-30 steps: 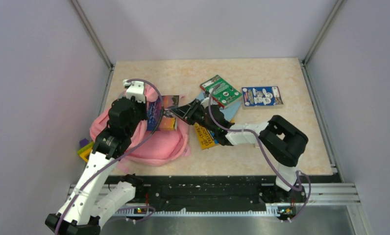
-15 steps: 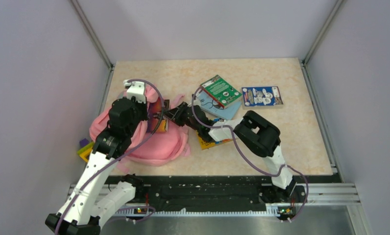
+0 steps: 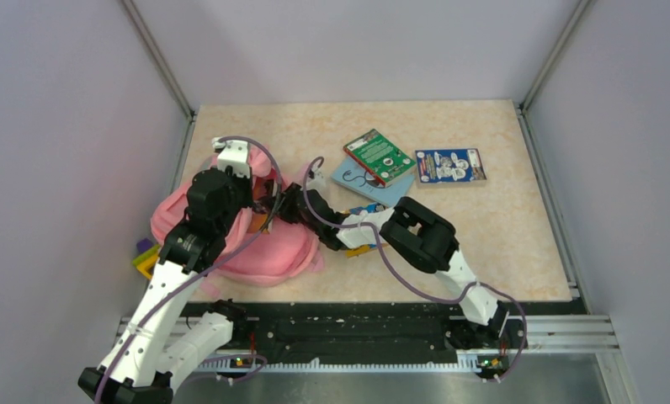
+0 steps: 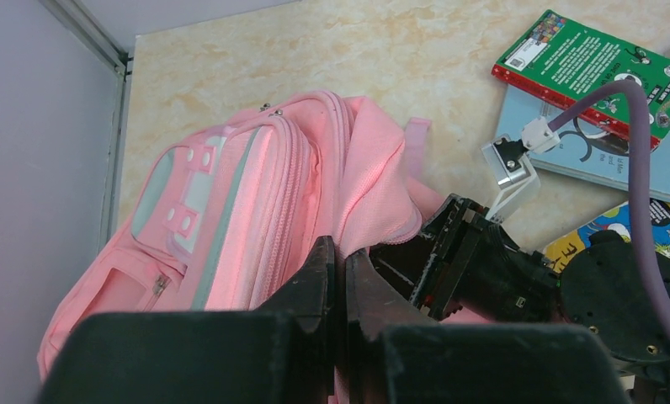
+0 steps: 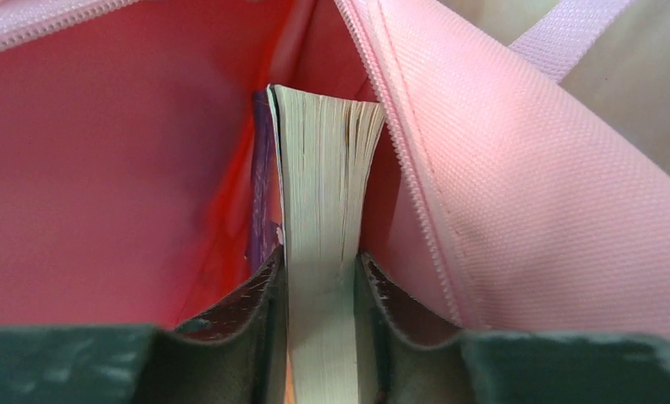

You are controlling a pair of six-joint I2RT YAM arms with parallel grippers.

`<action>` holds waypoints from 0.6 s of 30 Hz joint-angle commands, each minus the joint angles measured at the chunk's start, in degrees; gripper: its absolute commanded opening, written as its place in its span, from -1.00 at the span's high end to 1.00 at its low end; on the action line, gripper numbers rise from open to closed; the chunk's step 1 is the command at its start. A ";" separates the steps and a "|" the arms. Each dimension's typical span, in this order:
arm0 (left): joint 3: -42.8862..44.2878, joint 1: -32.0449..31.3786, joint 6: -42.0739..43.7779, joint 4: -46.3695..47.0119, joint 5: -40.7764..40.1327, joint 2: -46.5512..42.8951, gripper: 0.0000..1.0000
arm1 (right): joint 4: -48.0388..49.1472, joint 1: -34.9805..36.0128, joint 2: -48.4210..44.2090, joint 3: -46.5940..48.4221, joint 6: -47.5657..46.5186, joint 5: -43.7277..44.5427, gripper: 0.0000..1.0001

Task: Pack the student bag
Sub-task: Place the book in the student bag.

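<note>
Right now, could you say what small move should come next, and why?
Probably ease the book a little deeper before letting go: the right claw grips it with its page edge just inside the student bag, whose rim the left claw pinches.

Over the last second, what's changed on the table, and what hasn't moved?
The right gripper, shut on the book, swung left and pushed it down into the student bag. The book's cover was in plain view a second ago and is now almost hidden from above. The left gripper stayed at the bag's opening, apparently pinching its rim. The green book and the blue-and-white booklet stayed put.
</note>
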 commanded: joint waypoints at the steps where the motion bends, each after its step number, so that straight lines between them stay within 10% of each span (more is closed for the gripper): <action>1: 1.67 -0.23 -1.11 10.45 1.79 -1.63 1.00 | 4.09 1.66 -2.16 2.16 -4.41 0.51 0.26; 6: 1.59 -0.22 -1.14 10.45 1.57 -2.02 1.00 | 6.15 1.95 -9.19 -5.17 -12.27 3.85 -0.34; 18: 1.02 -0.26 -0.80 11.03 0.91 -1.72 1.00 | -4.22 2.45 -32.88 -21.35 -32.25 6.35 -0.62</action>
